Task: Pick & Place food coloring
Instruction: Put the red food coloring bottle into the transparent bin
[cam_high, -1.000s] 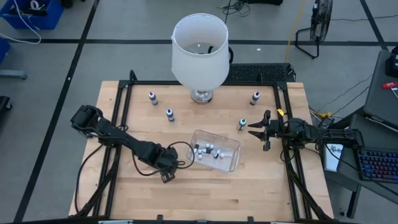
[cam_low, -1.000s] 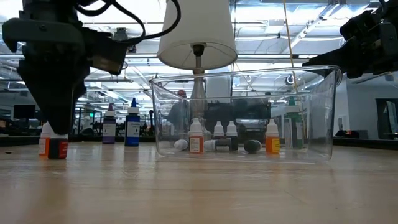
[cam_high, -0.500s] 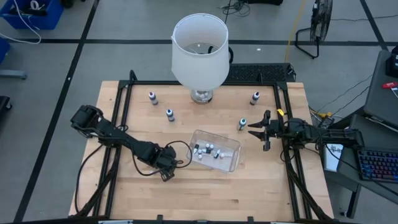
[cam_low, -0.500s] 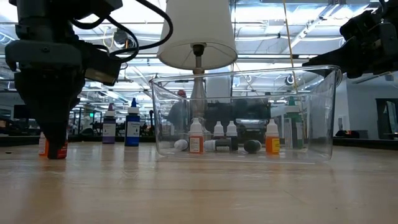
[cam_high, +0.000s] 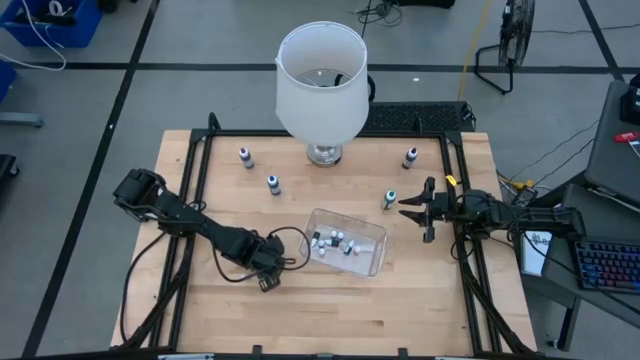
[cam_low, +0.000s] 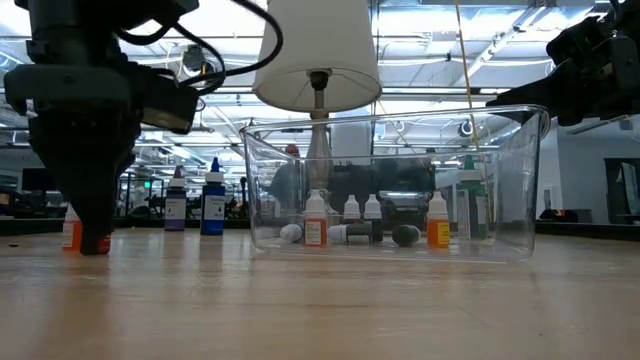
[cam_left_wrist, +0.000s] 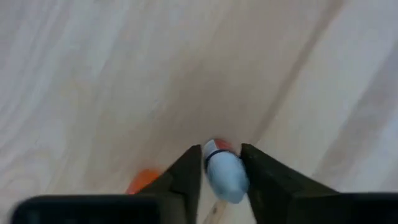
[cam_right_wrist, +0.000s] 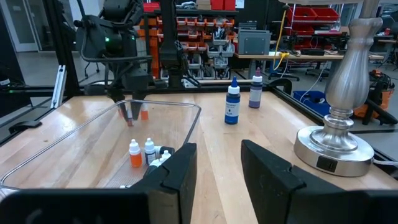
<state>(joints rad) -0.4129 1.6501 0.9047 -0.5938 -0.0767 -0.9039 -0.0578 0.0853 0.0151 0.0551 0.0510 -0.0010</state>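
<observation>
Left claw (cam_left_wrist: 221, 165) low on desk (cam_high: 330, 310), just beside clear tub (cam_high: 372, 262); fingers narrowed over last second, now clamped on red-bodied, white-capped bottle (cam_left_wrist: 224, 173) between tips. Second orange bottle (cam_low: 71, 230) right beside claw. Grasp likely made; lift into tub next. Several bottles (cam_low: 316, 222) already in tub. Right claw (cam_high: 408, 207) waited beyond tub, fingers apart, empty; green bottle (cam_high: 390, 200) just beside it.

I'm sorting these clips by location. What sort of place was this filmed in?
Most likely a robotics lab or workshop: red parts bins on shelving, a black standing floor fan on the taped grey concrete floor, and a light wooden table fenced by a black metal frame.
</observation>
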